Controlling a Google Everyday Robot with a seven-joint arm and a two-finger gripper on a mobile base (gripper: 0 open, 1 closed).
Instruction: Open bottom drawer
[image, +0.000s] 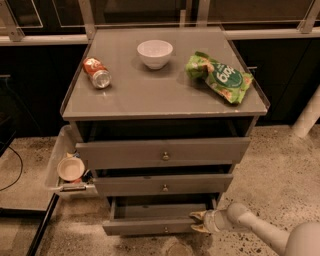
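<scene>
The bottom drawer (150, 226) is the lowest grey front of the cabinet, with a small round knob (165, 230) at its centre. It stands pulled out, and the shallow grey box behind the front shows. My gripper (198, 221) is at the drawer's right end, reaching in from the lower right on a pale arm. Its two fingertips sit on either side of the front's top right corner.
The middle drawer (163, 184) and top drawer (162, 152) stand slightly out above. On the cabinet top are a white bowl (154, 53), a soda can (97, 72) on its side and a green chip bag (220, 76). A white side bin (66, 165) hangs at left. A white post (307, 117) stands at right.
</scene>
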